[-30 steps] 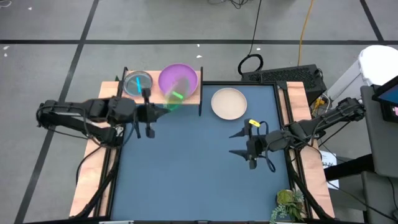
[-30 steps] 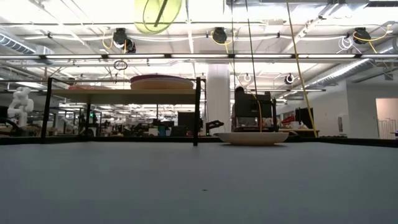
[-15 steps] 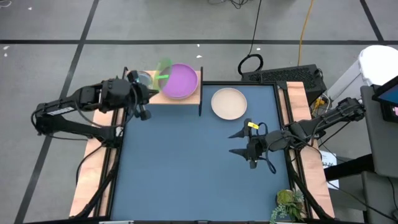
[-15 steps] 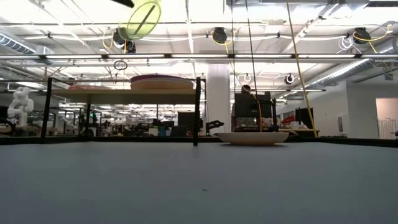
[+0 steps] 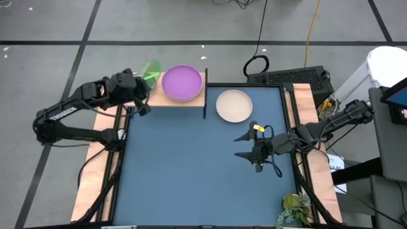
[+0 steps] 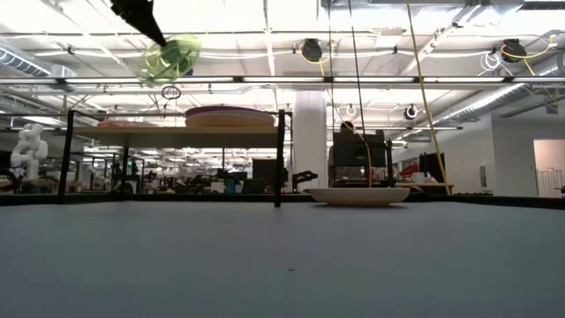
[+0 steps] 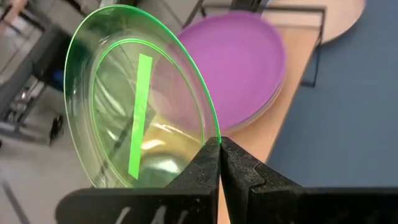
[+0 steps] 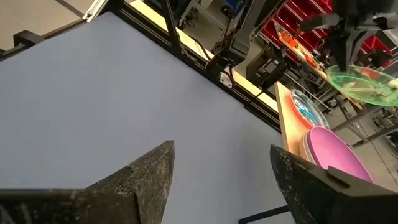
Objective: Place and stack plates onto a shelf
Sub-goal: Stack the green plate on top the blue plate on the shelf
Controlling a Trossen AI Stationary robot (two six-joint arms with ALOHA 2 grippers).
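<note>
My left gripper (image 5: 141, 89) is raised above the left end of the light-wood shelf (image 5: 197, 97) and is shut on a translucent green plate (image 5: 151, 71) (image 6: 172, 58). On the shelf's right half, a purple plate (image 5: 182, 82) (image 7: 242, 65) tops a low stack. A cyan plate (image 8: 306, 104) lies flat on the left half; my arm hides it in the high view. A cream plate (image 5: 234, 105) (image 6: 357, 195) sits on the blue table, right of the shelf. My right gripper (image 5: 239, 146) waits open over the table's right half, touching nothing. My left gripper pinches the green plate's rim (image 7: 211, 134) between its two fingers (image 7: 239, 171). The plate is lifted clear and extends past the fingertips. It is tilted, high above the shelf's left part (image 6: 115, 132).
The shelf's black legs (image 5: 205, 102) stand at the table's far left corner. Wooden side strips (image 5: 95, 172) run along both table edges. A small plant (image 5: 294, 208) sits at the near right corner. The blue table top (image 5: 191, 172) is bare in the middle and near side.
My left gripper has swung from above the table just in front of the shelf toward the far left, over the shelf's left end, carrying the green plate. The plate has stayed at about the same height and tipped from nearly upright to a flatter tilt. The right arm has kept still.
</note>
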